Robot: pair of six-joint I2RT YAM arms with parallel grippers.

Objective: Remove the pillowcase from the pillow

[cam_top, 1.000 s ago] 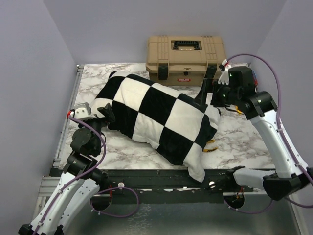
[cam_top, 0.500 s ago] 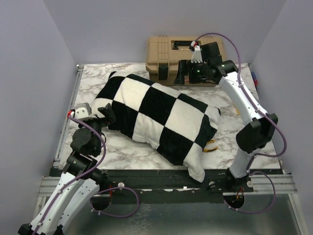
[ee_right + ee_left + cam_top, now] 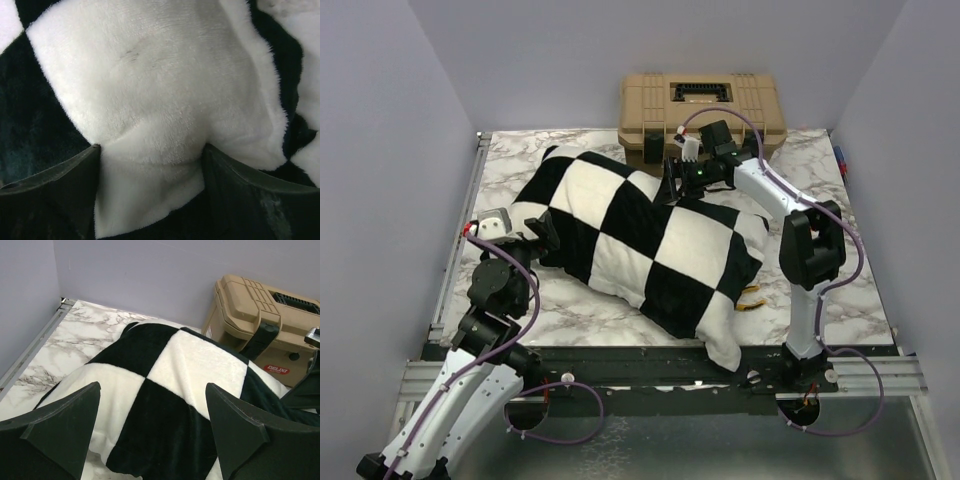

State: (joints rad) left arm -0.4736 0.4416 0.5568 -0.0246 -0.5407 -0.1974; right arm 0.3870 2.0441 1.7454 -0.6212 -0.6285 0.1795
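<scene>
Subject: pillowcase (image 3: pixel 640 235), black/white check, plush pile. It lies diagonally across the marble table (image 3: pixel 820 290), far edge just beside the tan toolbox (image 3: pixel 700 105). Cover is fully on. The pillow is not visible as such, only its bulk filling the cover. The near corner is white and reaches past the table's front edge; poss. the open end, cannot confirm.

R arm: right gripper (image 3: pixel 672 188) is down on the cover's far edge, next to the toolbox. Wrist view shows fingers (image 3: pixel 50 190) wide apart and pressed into the pile, a white square puckering up btwn them. No pinch made, nothing held.

L arm: left gripper (image 3: pixel 542 232) is at the cover's left end, jaws at full spread, fabric ahead of them. Contact not confirmed; holds nothing.

Handling assessment: light, soft, bulky. Pile prob. gives fair friction, but the thick nap may slip if only the surface is nipped. Pillow is plump and compressible, and will likely drag along w/ the cover unless pinned.

Recommend a deep fold of cover only, at a seam or corner, w/ the other arm holding the bulk down. Risk: filling gets pinched w/ the fabric, so the whole item lifts
</scene>
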